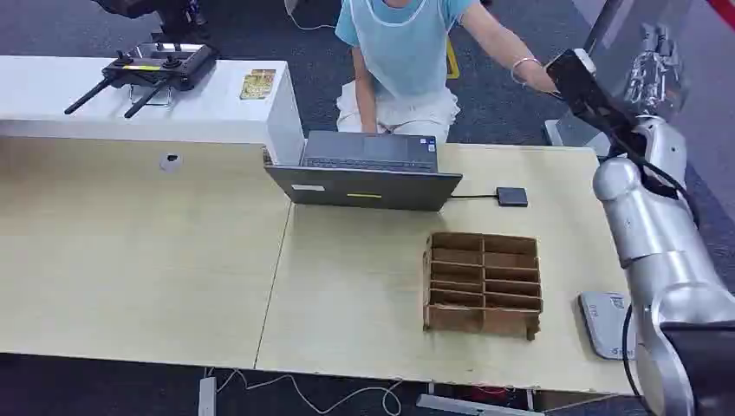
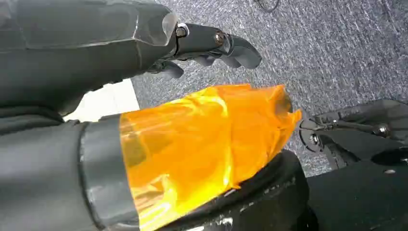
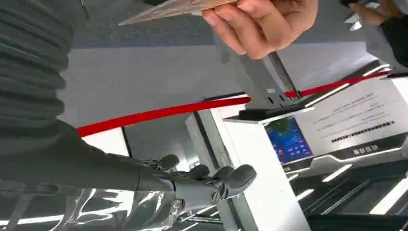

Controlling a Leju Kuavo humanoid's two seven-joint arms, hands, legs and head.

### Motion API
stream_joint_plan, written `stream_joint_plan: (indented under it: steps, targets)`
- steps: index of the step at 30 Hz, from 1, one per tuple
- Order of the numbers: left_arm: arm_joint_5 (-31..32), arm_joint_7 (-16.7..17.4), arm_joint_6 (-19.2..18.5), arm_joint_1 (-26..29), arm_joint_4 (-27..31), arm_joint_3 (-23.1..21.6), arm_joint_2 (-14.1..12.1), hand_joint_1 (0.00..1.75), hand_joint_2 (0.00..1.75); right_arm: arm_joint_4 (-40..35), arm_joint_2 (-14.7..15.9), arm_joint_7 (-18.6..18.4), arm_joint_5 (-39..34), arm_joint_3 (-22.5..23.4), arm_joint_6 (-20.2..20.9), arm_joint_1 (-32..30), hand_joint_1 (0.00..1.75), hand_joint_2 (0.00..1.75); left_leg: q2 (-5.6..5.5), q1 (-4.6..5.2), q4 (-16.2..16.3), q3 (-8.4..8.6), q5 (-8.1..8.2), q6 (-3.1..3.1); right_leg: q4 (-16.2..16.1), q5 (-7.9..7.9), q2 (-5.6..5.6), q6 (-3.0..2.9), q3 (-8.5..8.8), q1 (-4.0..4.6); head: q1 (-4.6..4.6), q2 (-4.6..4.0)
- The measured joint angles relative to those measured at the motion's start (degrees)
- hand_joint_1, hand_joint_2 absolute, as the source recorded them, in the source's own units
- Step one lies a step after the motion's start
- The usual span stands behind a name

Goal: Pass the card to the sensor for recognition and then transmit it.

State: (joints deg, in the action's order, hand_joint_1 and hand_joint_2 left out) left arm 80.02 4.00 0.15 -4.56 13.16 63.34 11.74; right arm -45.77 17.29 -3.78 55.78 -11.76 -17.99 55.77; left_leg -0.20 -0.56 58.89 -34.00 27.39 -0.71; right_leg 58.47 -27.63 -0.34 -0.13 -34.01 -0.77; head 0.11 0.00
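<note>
Head view: grey carpet, pale bench [image 1: 147,260] with a laptop [image 1: 368,173] at its middle. Take the laptop as your landmark. A brown card rack [image 1: 482,282] sits on the near side of it, toward your right arm; a small black pad [image 1: 511,196] lies just beside the laptop on a cable and may be the sensor, though you cannot confirm that. A person [image 1: 400,52] sits beyond the laptop, arm stretched toward your raised right robot hand [image 1: 652,69].

Left wrist view: the left robot hand [image 2: 207,48] hangs over the carpet, fingers loosely curled, nothing in them. Orange film covers the thumb.

Right wrist view: the right robot hand [image 3: 202,183] is empty, fingers apart. The card [image 3: 173,9] is pinched in the person's hand [image 3: 262,21], near your fingers but not touching, partly cropped.

Judgement: you are at the receiving step. Next move calls for closing on the card's free edge, then carrying it to the sensor.
</note>
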Motion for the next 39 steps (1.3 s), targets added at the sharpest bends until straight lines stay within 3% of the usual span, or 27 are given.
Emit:
stream_joint_plan:
  steps: [1, 2, 11, 27, 33, 39]
  targets:
    - [-0.1, 0.0, -0.1, 0.0, 0.0, 0.0, -0.1, 0.00, 0.00, 2.1, 0.0, -0.5, 1.0, -0.1, -0.5, 0.8, 1.68, 1.75, 0.00, 0.00, 0.0, 0.00, 0.00, 0.00, 0.0, 0.00, 0.00, 0.00, -0.01, 0.00, -0.02, 0.02]
    - [-0.1, 0.0, -0.1, 0.0, 0.0, 0.0, -0.1, 0.00, 0.00, 2.4, 0.0, -0.5, 1.4, -0.1, -0.6, 1.0, 1.75, 1.75, 0.00, 0.00, 0.0, 0.00, 0.00, 0.00, 0.0, 0.00, 0.00, 0.00, -0.01, 0.00, -0.02, 0.02]
    - [-0.1, 0.0, -0.1, 0.0, 0.0, 0.0, -0.1, 0.00, 0.00, 4.8, 0.0, -0.9, 3.7, -0.5, -1.8, 1.9, 1.75, 1.75, 0.00, 0.00, 0.0, 0.00, 0.00, 0.00, 0.0, 0.00, 0.00, 0.00, -0.01, 0.00, -0.02, 0.00]
    - [-0.3, 0.1, 0.0, 0.0, 0.0, -0.1, -0.1, 0.00, 0.00, 5.5, 0.0, 0.9, 1.1, -0.3, -3.7, 1.6, 1.75, 1.75, 0.00, 0.00, 0.0, 0.01, 0.00, 0.00, 0.0, 0.00, 0.00, 0.00, -0.01, 0.00, -0.02, 0.00]
    - [-0.6, 0.1, 0.0, 0.0, 0.0, -0.1, -0.1, 0.00, 0.00, 5.5, 0.0, 3.2, -4.6, 1.9, -3.1, 1.3, 1.75, 1.75, 0.00, 0.00, 0.0, 0.01, 0.00, 0.00, 0.0, 0.00, 0.00, 0.00, -0.01, 0.00, -0.02, 0.00]
    - [-1.2, 0.6, 0.0, 0.0, 0.0, -0.1, -0.1, 0.00, 0.00, 5.5, 0.0, 6.5, -16.7, 7.5, 2.8, 1.1, 1.75, 1.75, -0.01, 0.00, 0.0, 0.01, 0.00, 0.00, 0.0, 0.00, 0.00, 0.00, -0.01, 0.00, -0.02, 0.00]
